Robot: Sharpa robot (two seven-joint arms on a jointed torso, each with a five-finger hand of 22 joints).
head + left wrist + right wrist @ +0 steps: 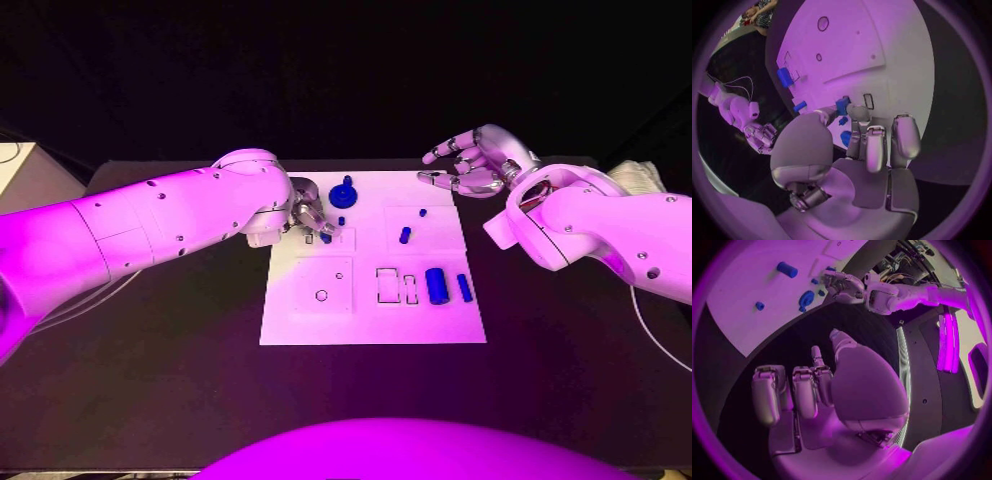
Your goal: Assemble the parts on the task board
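The white task board (372, 320) lies mid-table. My left hand (307, 212) is over its far left corner and pinches a small blue part (842, 105) between thumb and fingertip, close above the board. A round blue knob (343, 194) stands just right of that hand. Two small blue pegs (423, 212) (405, 236) sit further right. A thick blue cylinder (436, 283) and a slim blue bar (464, 287) lie near the right edge. My right hand (469, 162) hovers off the far right corner, fingers loosely curled, holding nothing.
Outlined slots (388, 285) and a small round hole (320, 295) mark the board's near half. Black table (159, 360) surrounds the board. At the far left stands a pale box (29, 175).
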